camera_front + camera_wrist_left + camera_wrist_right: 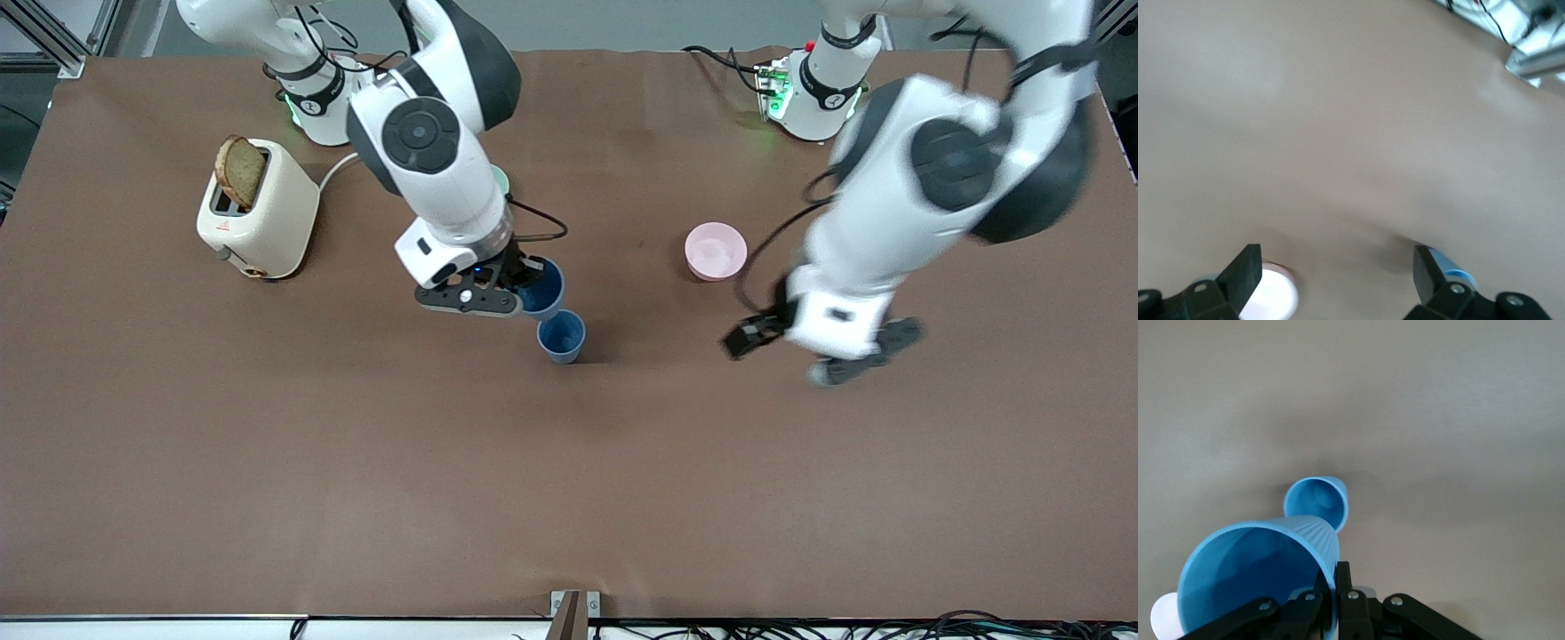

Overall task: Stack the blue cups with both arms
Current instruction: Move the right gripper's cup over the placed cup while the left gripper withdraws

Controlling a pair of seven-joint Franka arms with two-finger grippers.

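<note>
The right gripper [524, 280] hung over the middle of the brown bench [356, 462] with its fingers [1343, 587] clamped on the rim of one blue cup [542, 289], one finger inside the wall and one outside (the right wrist view showed this plainly). That held cup was lifted off the bench, mouth up and slightly tilted. The second blue cup [562, 336] stood upright on the bench just past the fingertips, close beside the held one and nearer to the front camera; whether the two touched could not be told.

The left gripper [822, 347] hung above bare bench toward the left arm's end, well apart from both cups, its fingers [1245, 273] spread wide with nothing between them. A pink bowl [716, 251] sat on the bench near those fingers. A cream toaster [258, 213] with a slice of bread [240, 171] in its slot stood toward the right arm's end.
</note>
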